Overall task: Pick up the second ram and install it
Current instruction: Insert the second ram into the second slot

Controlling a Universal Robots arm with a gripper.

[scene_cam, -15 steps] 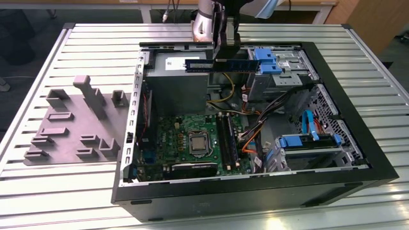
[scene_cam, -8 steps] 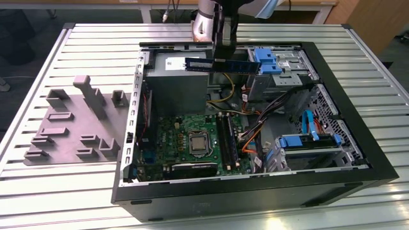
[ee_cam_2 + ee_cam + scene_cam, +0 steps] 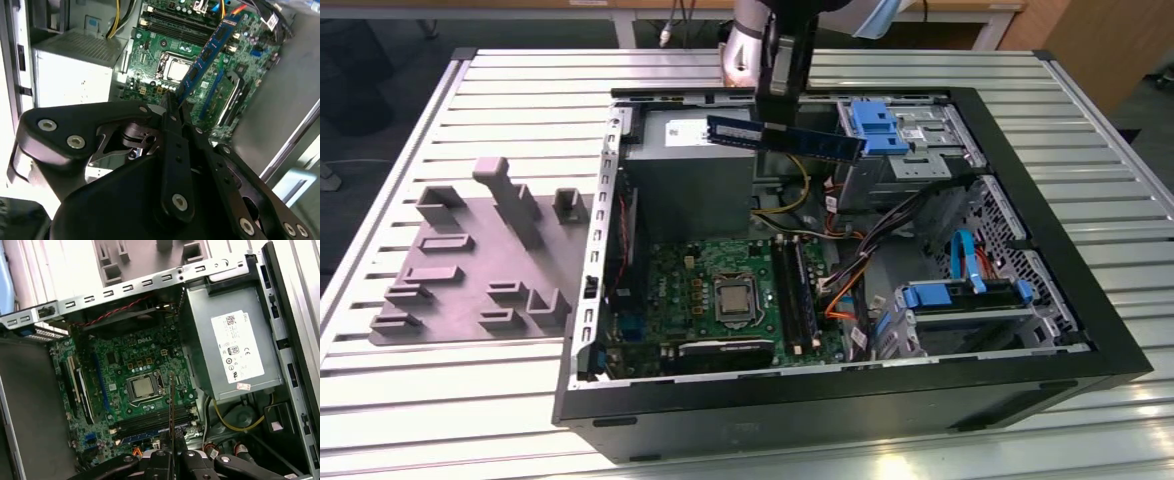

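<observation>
One thin, flat stick, the second ram [image 3: 787, 135], is hanging in the upper centre of the exterior view, above the open computer case [image 3: 1067, 370] that is sitting on the slatted desk [image 3: 480, 420]. We are seeing the hand [image 3: 774, 122] clamped on it, pinching the stick a little off its middle, so the longer part is jutting toward the exterior view's right. In the second wrist view the stick is reaching out from the hand over the green motherboard [image 3: 150, 55], well clear of it. We are judging it light and stiff but fragile. It is best held by its flat faces, with no bending and no touching of its contact edge.
</observation>
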